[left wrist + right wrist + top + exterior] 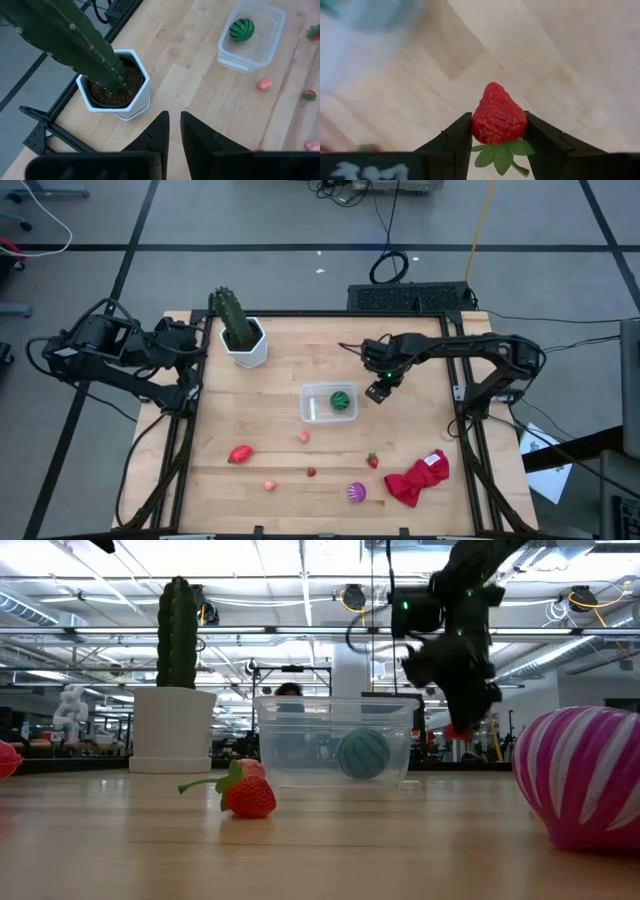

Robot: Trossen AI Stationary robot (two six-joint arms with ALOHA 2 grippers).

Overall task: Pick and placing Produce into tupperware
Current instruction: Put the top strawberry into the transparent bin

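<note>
Pale wood table [260, 425]: bears all items listed below.

Cactus [230, 315] in white hexagonal pot [247, 345]: far left quarter of the table, not part of the job.

Red cloth [418, 478]: crumpled near the front right corner, not produce.

Tupperware [329, 403]: clear tub at table centre, lid off. Contents: one green striped ball [342, 399].

Left gripper [172, 131]: fingers slightly apart, empty, parked beside the pot at the left edge.

Right gripper [497, 131]: raised off the table just beside the tub's right rim, fingers clamped on a red strawberry [498, 119], leaves hanging between them.

Purple striped piece [356, 493]: front of table, left of the cloth.

Red pepper-like piece [240, 453]: front left, loose.

Second strawberry [372, 460]: loose, between tub and cloth.

Pink bits [303, 437]: one just in front of the tub, another [270, 485] nearer the front edge; a small red piece [311, 472] lies between them.

Step in hand, judged: carrying the strawberry to the tub. Next move calls for shifting the right gripper over the tub's opening, clear of the rim, then parting the fingers.
</note>
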